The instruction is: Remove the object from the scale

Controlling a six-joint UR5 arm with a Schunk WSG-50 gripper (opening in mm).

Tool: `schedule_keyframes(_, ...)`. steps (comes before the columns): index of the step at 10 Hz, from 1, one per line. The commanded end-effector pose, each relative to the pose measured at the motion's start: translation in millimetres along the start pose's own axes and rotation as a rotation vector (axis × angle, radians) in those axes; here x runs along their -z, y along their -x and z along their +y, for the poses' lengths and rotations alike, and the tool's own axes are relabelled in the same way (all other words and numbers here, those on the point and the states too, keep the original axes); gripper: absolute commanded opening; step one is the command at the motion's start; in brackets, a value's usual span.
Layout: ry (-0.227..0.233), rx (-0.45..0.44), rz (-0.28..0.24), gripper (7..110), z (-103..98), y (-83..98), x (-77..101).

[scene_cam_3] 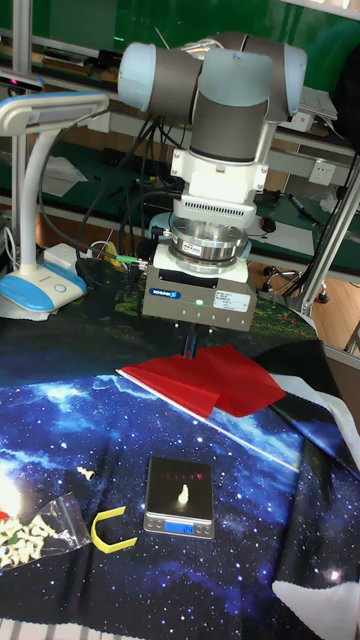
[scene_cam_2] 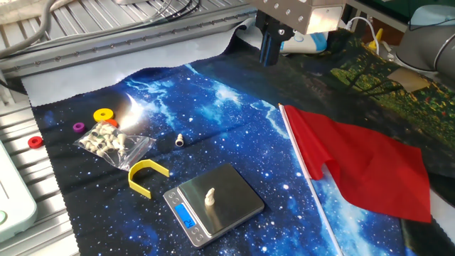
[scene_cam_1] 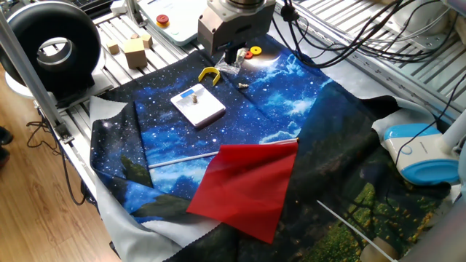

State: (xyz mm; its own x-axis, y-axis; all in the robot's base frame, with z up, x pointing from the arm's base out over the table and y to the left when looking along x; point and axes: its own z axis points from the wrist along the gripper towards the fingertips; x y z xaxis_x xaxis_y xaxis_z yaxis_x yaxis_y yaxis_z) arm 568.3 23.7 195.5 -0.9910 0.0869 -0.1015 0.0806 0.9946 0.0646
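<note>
Nothing is yet done: the object [scene_cam_2: 210, 196] is seen standing upright at the centre of the scale [scene_cam_2: 234, 195], while the gripper [scene_cam_2: 269, 48] is held high, well apart toward twelve o'clock, nothing visibly grasped, its finger opening not discernible.

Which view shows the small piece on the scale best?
The other fixed view: the chess piece stands upright, close and clear on the scale. The tall fixed view shows it small; in one fixed view it's barely a speck.
</note>
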Motion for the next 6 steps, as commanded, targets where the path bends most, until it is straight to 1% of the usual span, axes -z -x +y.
schedule_keyframes(1,0.011,0.004,-0.02,7,4.8,3.6,-0.9)
schedule_keyframes(2,0.013,0.013,-0.044,7,5.4,9.6,-0.9)
schedule_keyframes(4,0.019,0.048,-0.145,7,8.2,34.5,1.9)
schedule_keyframes(6,0.016,0.05,-0.193,7,8.9,45.7,3.2)
